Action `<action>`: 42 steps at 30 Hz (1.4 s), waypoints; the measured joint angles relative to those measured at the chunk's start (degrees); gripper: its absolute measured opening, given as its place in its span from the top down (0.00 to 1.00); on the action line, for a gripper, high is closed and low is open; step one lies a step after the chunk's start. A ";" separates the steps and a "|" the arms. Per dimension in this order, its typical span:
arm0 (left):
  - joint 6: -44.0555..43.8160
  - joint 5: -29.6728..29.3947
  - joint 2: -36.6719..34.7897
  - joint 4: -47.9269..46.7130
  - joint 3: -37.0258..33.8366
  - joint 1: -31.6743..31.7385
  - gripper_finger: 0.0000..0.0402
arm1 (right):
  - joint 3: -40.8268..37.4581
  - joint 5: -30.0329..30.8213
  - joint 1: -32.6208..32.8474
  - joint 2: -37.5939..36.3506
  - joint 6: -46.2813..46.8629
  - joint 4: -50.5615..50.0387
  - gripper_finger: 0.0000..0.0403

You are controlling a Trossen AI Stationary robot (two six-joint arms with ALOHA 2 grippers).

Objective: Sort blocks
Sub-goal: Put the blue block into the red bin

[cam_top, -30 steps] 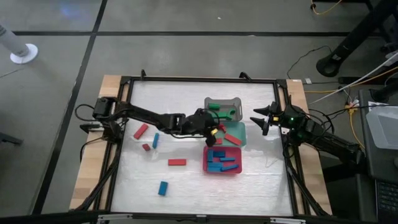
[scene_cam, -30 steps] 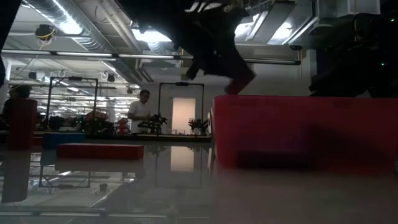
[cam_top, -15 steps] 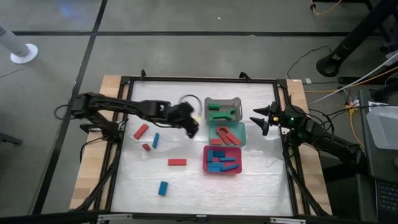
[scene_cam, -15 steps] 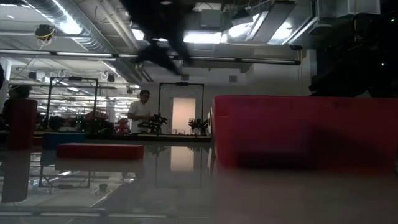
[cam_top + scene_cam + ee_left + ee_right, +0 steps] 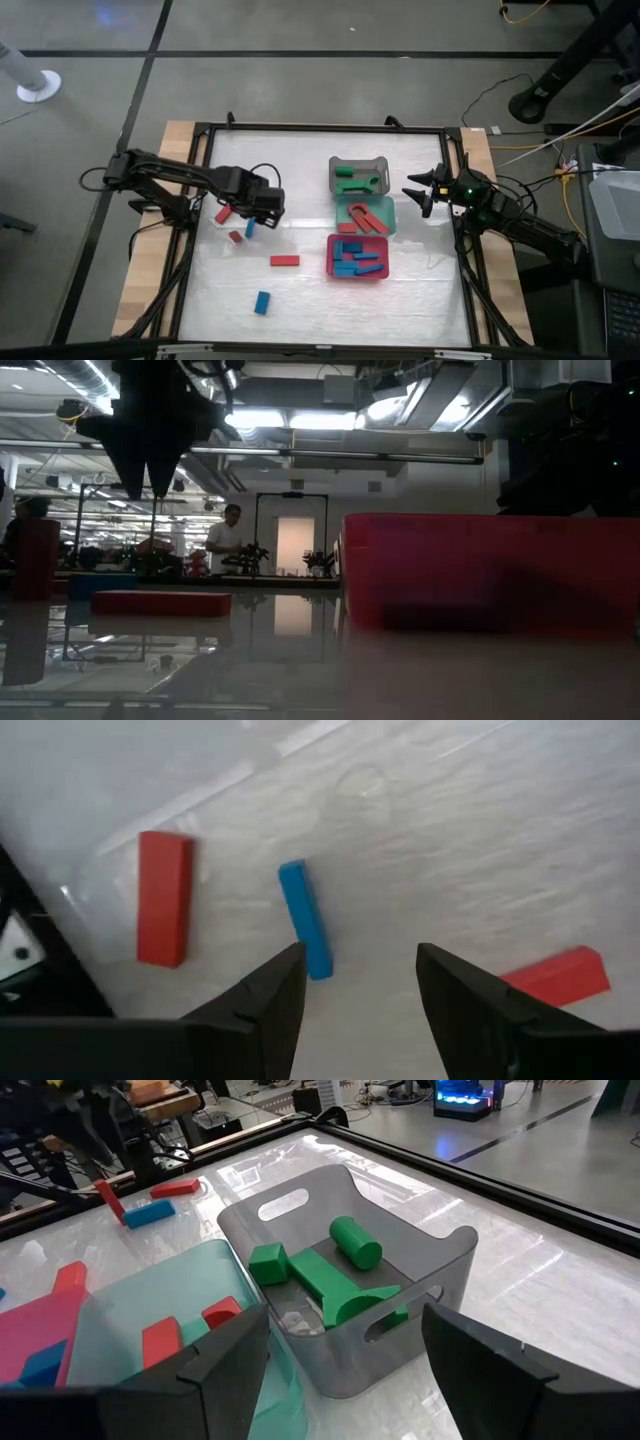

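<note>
My left gripper hangs open above the table's left half and touches nothing. In the left wrist view its fingers point down near a blue bar, which lies flat between a red bar and another red bar. More loose blocks are nearby: a red one standing on end and a blue one lying flat. The right gripper waits open by the table's right edge, facing the grey tray with its green blocks.
Three trays stand in a row right of centre: the grey tray with green blocks, a teal tray with red blocks, and a red tray with blue blocks. A black frame rims the table. A person stands far off in the room.
The left gripper has swung from above the teal tray toward the table's left edge and now hangs over the loose blue and red bars. The red block seen at its fingertips a second ago is no longer with it. The right arm has kept still.
</note>
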 joint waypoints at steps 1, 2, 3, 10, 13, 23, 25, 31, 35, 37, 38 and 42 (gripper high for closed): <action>-0.34 0.01 0.05 1.08 -0.91 -0.03 0.56 | 0.00 -0.02 0.00 -0.01 0.01 0.00 0.34; -0.43 0.02 0.07 2.49 -2.17 -0.04 0.56 | 0.00 0.00 0.00 -0.02 0.00 0.00 0.34; -0.48 0.00 0.08 4.03 -3.53 -0.02 0.56 | 0.00 0.00 0.00 0.00 0.02 0.00 0.34; -0.63 0.02 0.10 11.44 -11.66 0.24 0.56 | -0.02 0.00 0.00 0.00 0.02 0.00 0.34; -0.74 0.02 0.10 13.81 -14.66 0.29 0.56 | -0.01 0.00 0.00 -0.02 0.01 0.00 0.34; -1.57 2.49 0.10 28.74 -25.37 0.29 0.57 | -0.01 0.00 0.00 -0.01 0.02 0.00 0.34; -0.15 3.04 0.10 31.03 -26.45 0.29 0.62 | 0.00 -0.01 0.00 -0.01 0.01 0.00 0.34; 0.11 3.19 0.04 30.39 -26.62 0.29 0.90 | 0.00 -0.02 0.00 -0.02 0.00 0.00 0.34; 1.09 4.32 0.02 33.71 -24.39 0.29 0.91 | -0.01 -0.01 0.00 -0.01 0.01 0.00 0.34; 3.95 4.56 -0.16 38.38 -22.80 0.24 0.91 | 0.00 0.00 0.00 0.00 0.02 0.00 0.34; 5.17 4.58 -0.18 41.51 -21.88 0.26 0.91 | 0.00 0.00 0.00 -0.02 0.02 0.00 0.34; 9.24 4.25 -0.27 58.71 -18.76 1.29 0.90 | -0.01 -0.01 0.00 -0.01 0.02 0.00 0.34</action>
